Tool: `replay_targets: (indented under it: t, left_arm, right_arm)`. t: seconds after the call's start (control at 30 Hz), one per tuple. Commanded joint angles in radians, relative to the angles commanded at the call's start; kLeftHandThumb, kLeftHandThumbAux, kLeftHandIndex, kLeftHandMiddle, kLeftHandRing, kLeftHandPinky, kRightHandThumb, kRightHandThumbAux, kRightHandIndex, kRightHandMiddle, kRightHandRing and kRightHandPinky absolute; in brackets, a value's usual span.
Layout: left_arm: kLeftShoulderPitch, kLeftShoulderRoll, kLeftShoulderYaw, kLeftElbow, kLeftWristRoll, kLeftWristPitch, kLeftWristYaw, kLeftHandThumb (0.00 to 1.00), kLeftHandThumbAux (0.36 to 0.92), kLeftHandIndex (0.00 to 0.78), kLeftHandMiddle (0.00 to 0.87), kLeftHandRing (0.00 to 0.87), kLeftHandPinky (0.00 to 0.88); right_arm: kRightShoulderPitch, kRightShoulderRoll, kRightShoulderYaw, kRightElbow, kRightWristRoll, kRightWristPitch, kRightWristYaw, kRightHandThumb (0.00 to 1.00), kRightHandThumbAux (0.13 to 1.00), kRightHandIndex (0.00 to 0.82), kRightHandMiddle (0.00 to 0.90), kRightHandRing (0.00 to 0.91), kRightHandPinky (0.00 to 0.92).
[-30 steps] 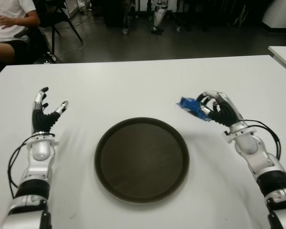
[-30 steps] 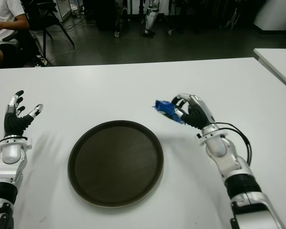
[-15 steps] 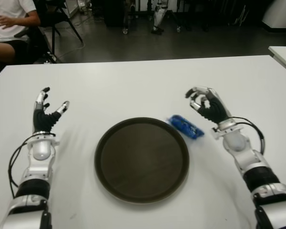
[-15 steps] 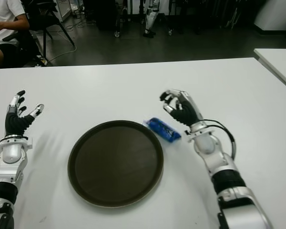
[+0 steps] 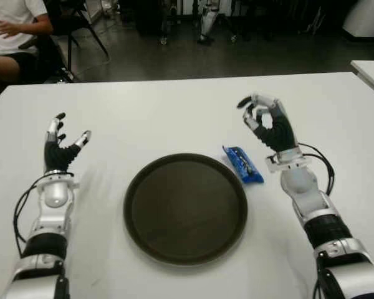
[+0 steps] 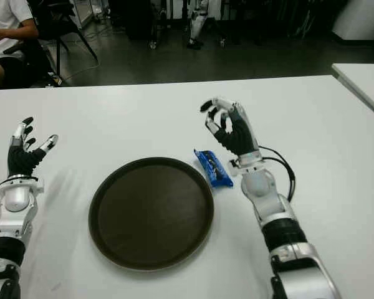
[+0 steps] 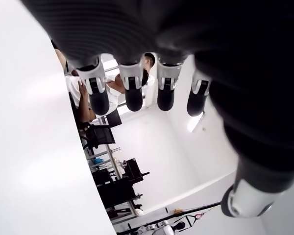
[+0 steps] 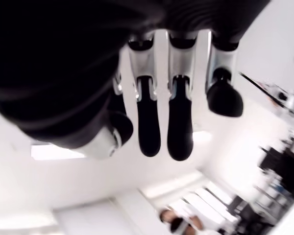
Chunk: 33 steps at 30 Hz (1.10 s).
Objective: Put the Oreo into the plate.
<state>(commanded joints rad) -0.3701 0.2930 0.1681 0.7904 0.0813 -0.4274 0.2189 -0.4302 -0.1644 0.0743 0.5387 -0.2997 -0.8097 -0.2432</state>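
Oreo: the blue packet [image 5: 242, 164] was pinched in the right hand a second ago; it now lies flat on the white table [image 5: 174, 112], below and just to the inner side of that hand, beside the plate's rim, seemingly touching or just short of it rather than on it.
Right hand: the right hand [image 5: 267, 121] has let go and lifted back; its fingers [image 8: 149, 120] are loosely curved and empty in the wrist view.
Plate: the dark round plate [image 5: 143, 243] holds nothing and sits between the two hands.
Left hand: the left hand [image 5: 59, 146] shows well to the plate's left, fingers spread, idle and unchanged.
Meaning: judged from this, the drop missed; the packet probably needs regrasping or nudging toward the plate's middle before the task counts as done.
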Motion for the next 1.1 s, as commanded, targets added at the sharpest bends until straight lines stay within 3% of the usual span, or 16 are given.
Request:
replay_targets:
  t: [0.37, 0.63, 0.77, 0.87, 0.9, 0.93, 1.03, 1.1]
  left_arm:
    - [0.004, 0.005, -0.005, -0.008, 0.014, 0.031, 0.007, 0.000, 0.705, 0.001, 0.018, 0.023, 0.001]
    - [-0.009, 0.004, 0.003, 0.026, 0.007, 0.021, 0.017, 0.000, 0.694, 0.000, 0.007, 0.015, 0.000]
    - [-0.015, 0.007, 0.002, 0.042, 0.010, 0.012, 0.026, 0.000, 0.694, 0.000, 0.005, 0.010, 0.000]
    - [-0.027, 0.010, 0.004, 0.074, 0.007, -0.003, 0.024, 0.000, 0.706, 0.000, 0.004, 0.007, 0.000]
    - [-0.029, 0.011, 0.004, 0.081, 0.006, -0.007, 0.024, 0.000, 0.713, 0.000, 0.004, 0.007, 0.000]
    - [-0.030, 0.011, 0.004, 0.083, 0.005, -0.009, 0.024, 0.000, 0.718, 0.000, 0.004, 0.007, 0.000]
    - [-0.033, 0.013, 0.004, 0.093, 0.005, -0.017, 0.025, 0.000, 0.727, 0.000, 0.005, 0.008, 0.000]
    - [-0.035, 0.014, 0.003, 0.100, 0.006, -0.021, 0.025, 0.000, 0.726, 0.000, 0.005, 0.008, 0.000]
  right_arm:
    - [0.019, 0.002, -0.007, -0.029, 0.007, 0.051, 0.025, 0.680, 0.732, 0.432, 0.772, 0.799, 0.798]
    - [0.024, -0.014, -0.009, -0.044, -0.004, 0.117, 0.051, 0.678, 0.730, 0.431, 0.750, 0.788, 0.789]
    - [0.041, -0.034, -0.007, -0.099, -0.039, 0.233, 0.069, 0.677, 0.730, 0.430, 0.730, 0.777, 0.781]
    - [0.083, -0.051, -0.003, -0.206, -0.095, 0.390, 0.093, 0.674, 0.732, 0.425, 0.647, 0.700, 0.699]
    - [0.093, -0.053, -0.001, -0.234, -0.109, 0.429, 0.099, 0.432, 0.723, 0.391, 0.562, 0.614, 0.604]
    - [0.102, -0.056, 0.003, -0.262, -0.126, 0.471, 0.108, 0.276, 0.717, 0.368, 0.507, 0.558, 0.542]
    - [0.120, -0.062, 0.012, -0.322, -0.154, 0.556, 0.131, 0.090, 0.679, 0.279, 0.360, 0.399, 0.379]
    - [0.129, -0.066, 0.017, -0.353, -0.164, 0.597, 0.147, 0.046, 0.647, 0.217, 0.274, 0.299, 0.273]
